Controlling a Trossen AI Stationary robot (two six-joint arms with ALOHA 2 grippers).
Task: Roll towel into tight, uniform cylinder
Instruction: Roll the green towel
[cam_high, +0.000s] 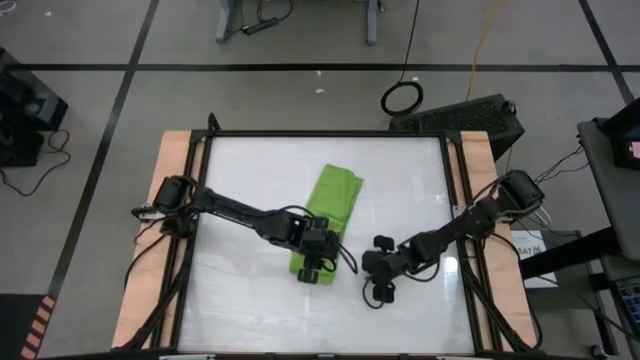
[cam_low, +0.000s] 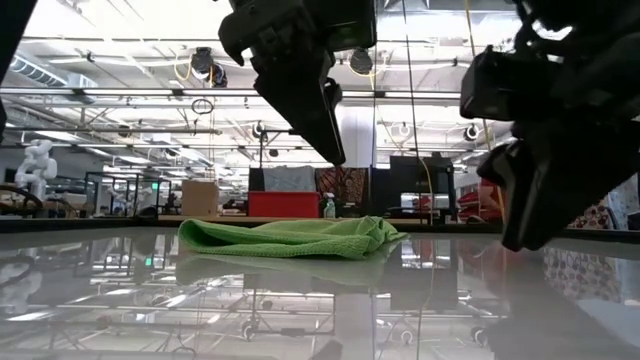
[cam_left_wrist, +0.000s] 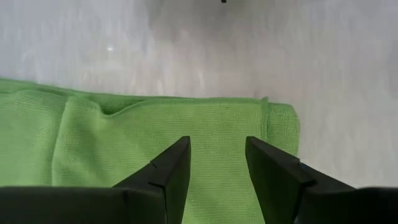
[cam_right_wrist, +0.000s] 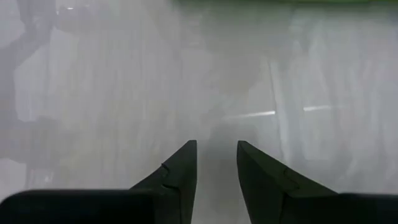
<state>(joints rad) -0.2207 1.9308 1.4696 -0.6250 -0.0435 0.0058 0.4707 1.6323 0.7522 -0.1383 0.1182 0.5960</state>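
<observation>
The towel (cam_high: 328, 212), lime-green, lies folded into a long strip near the middle of the table (cam_high: 250, 310), running diagonally in the high view: far end toward the table's back edge, near end under the left gripper (cam_high: 313, 267). In the low view it's a low, flattish heap (cam_low: 290, 238) w/ soft folds, resting on the glossy white top, not rolled.

Left gripper hangs over the towel's near end, pointing down at it. In the left wrist view its jaws stand apart w/ a clear gap, and green cloth (cam_left_wrist: 186, 134) shows between and beyond the two fingers (cam_left_wrist: 168, 177). Nothing is pinched between them; the cloth lies flat below. Towel's corner and hemmed edge are just past the fingertips, bare table beyond that. Low view shows this gripper (cam_low: 325, 125) above the towel, tips clear of the cloth, so no contact.

Right gripper (cam_high: 380, 285) sits to the right of the towel's near end, near but apart from it, over bare table. Right wrist view: jaws apart by a narrower gap, only the reflective table surface (cam_right_wrist: 124, 93) between and ahead of the fingers (cam_right_wrist: 180, 174), holding nothing. A thin band of green shows at that view's edge, so the towel (cam_right_wrist: 280, 2) lies ahead of this gripper, well clear of its jaws
</observation>
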